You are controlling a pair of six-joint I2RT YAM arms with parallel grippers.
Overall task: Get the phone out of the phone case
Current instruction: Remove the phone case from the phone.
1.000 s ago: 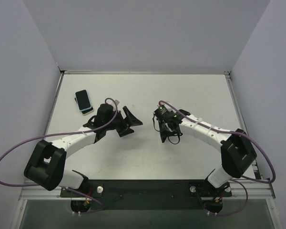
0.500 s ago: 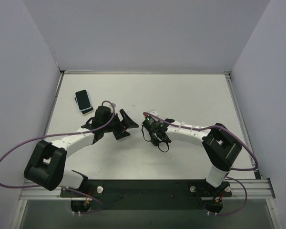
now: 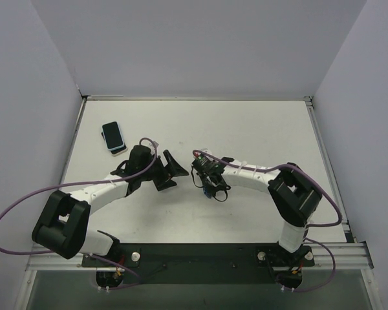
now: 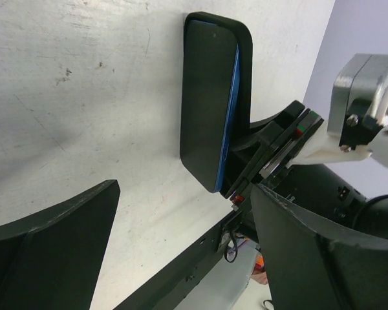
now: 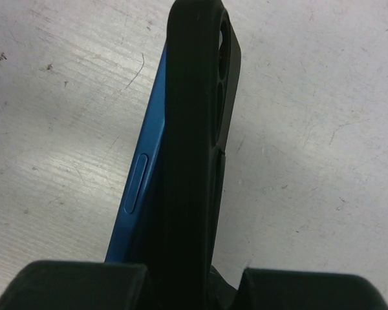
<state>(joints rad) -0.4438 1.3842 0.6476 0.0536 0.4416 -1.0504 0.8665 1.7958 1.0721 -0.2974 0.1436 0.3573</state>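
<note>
the right claw is clamped tight across the near end of the case, one finger on each flat side, so that it stands on edge above the table and not flat on it. that hold seems chosen to leave the long rims and the far end free for the other arm to work on. the phone is inside the case: its blue side with a slim button shows along one long edge, and i cannot tell whether the rim there has begun to peel away.

just beyond it, toward the left, the left claw is spread wide and holds nothing. its two fingers frame the dark screen of the phone without touching it. it faces the screen side, which i judge is the side the phone must leave by, so it looks lined up to pinch the free end or push at the case. the removal itself is not yet done.

farther off, near the far left edge of the table, a second phone lies flat, well apart from both claws, on top of something i cannot make out.
</note>
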